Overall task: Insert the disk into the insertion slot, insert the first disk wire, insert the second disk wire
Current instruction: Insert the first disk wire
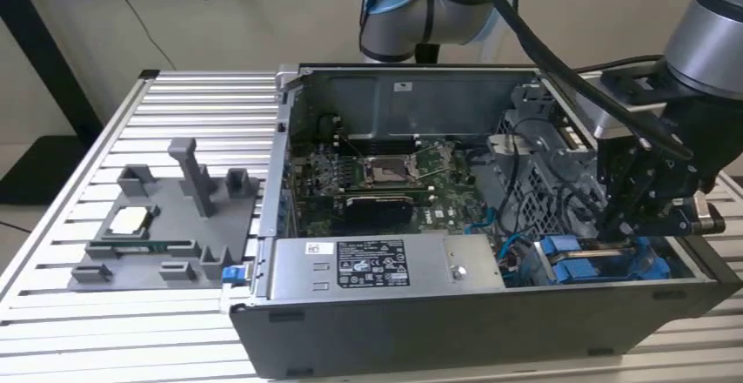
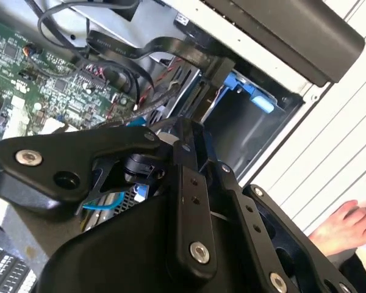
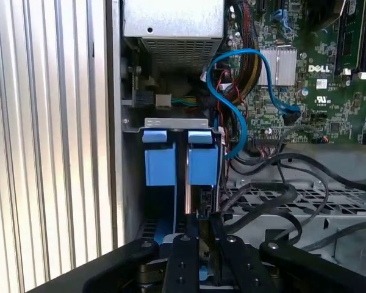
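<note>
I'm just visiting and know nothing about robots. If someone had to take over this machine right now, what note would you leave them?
Claw: lowered into the computer case, at the corner on the exterior view's right, directly over the disk.
Disk: its blue rails stand in the slot; full seating can't be judged.
Blue wire: loops beside the slot, with one end on the circuit board.
Done: disk at least partly in.
Left: check seating; a flat black cable's plug is seen at the disk's connector end.
Caution: a person's hand is beside the case.
</note>
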`<state>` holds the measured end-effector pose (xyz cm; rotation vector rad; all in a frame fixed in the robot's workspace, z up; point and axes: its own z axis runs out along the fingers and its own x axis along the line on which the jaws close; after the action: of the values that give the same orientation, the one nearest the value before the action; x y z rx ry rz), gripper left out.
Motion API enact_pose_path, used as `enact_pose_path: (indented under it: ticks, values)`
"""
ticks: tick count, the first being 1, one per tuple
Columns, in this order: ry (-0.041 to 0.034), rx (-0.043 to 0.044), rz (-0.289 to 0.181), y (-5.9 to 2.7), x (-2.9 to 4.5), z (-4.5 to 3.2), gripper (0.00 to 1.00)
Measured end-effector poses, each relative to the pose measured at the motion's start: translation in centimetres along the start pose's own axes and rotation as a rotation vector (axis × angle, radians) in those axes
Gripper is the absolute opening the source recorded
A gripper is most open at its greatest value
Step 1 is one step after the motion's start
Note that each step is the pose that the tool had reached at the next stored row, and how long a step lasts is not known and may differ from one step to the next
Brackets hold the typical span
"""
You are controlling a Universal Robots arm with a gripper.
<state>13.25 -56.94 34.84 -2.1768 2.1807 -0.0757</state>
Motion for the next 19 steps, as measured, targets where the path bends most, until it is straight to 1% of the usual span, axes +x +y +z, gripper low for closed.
enact_pose_path:
  ticks: [6, 8, 12, 16, 19]
  values:
    - [0.0027, -0.0009, 0.0, -1.02, 0.0, 0.34, 0.19]
    - [0.0029, -0.001, 0.0, -1.09, -0.02, 0.53, 0.19]
    - [-0.0015, -0.001, 0.0, -1.1, -0.24, 0.79, 0.19]
    - [-0.0025, -0.001, 0.0, -1.46, -0.3, 0.88, 0.19]
    - [-0.0048, -0.001, 0.0, -1.48, -0.36, 0.95, 0.19]
